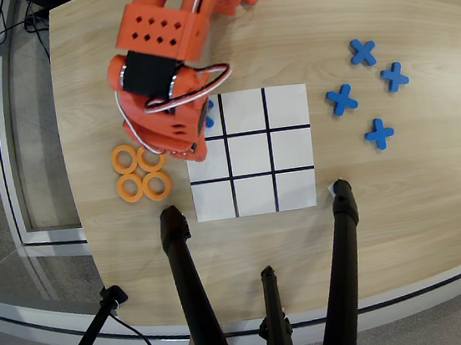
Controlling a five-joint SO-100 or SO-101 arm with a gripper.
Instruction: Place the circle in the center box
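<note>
The hand (pixel 171 152) is held over the orange rings (pixel 140 172), so one can be picked. Its fingers cannot be told as spread or pressed together. The center box (pixel 249 154) is left bare.

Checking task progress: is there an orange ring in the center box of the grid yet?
No: the center box is bare white, and the orange rings sit clustered on the table left of the grid in the overhead view.

The arm (pixel 168 62) covers most of the blue X (pixel 209 114) in the grid's top-left cell and the upper edge of one orange ring (pixel 151 159). Can't see the claw's tips, or tell whether it's open.
</note>
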